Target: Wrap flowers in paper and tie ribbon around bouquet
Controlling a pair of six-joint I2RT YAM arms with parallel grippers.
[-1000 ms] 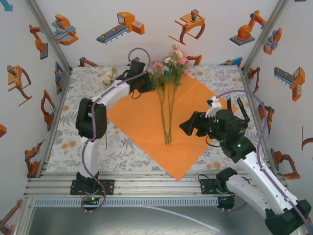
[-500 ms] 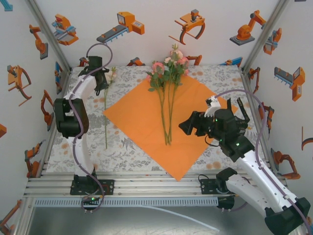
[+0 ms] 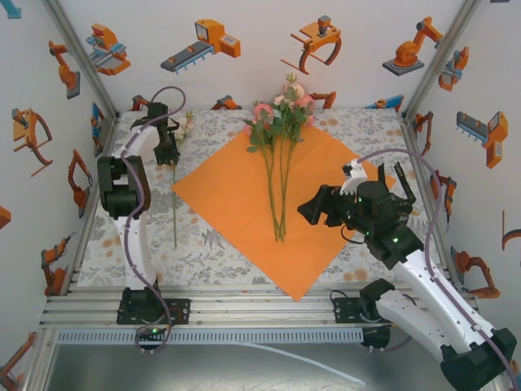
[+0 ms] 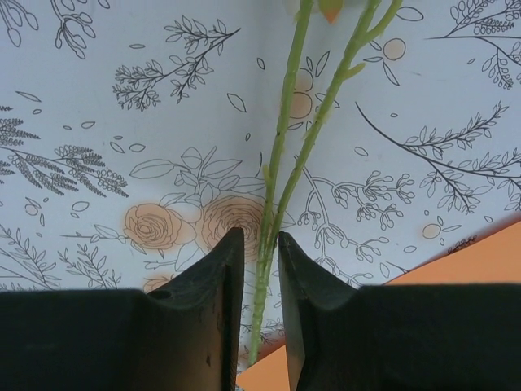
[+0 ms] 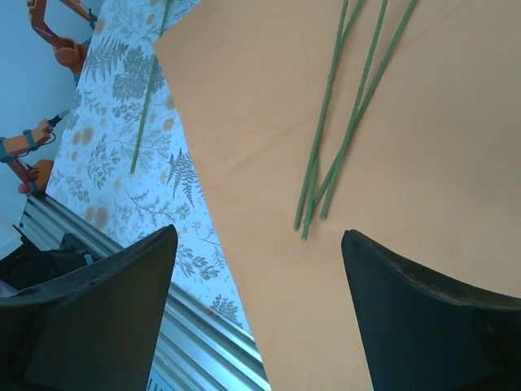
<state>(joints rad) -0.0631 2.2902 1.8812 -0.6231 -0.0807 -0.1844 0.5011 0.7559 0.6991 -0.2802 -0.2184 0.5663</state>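
1. Black fingers of the left claw (image 4: 261, 244) stand narrow on either side of a thin green stem, with slim gaps beside it. In my judgement it is about to pinch, not yet holding.
2. That stem belongs to a stray flower (image 3: 175, 204) lying alone on the tablecloth (image 4: 98, 98), in the left part of the overhead view, just beside the orange paper (image 3: 236, 204).
3. One second earlier this claw reached over the paper's upper left edge, near the blossoms. Half a second ago it had swung to the far upper left, and now it sits slightly lower on the stray stem.
4. This suggests gathering is unfinished: the stray flower must join the others before wrapping.
5. The main flowers (image 3: 281, 122) lie across the paper's middle, blossoms toward the top of the frame, unmoved.
6. The right claw (image 5: 259, 236) hangs wide open and empty above the stem ends, lower right, unchanged.
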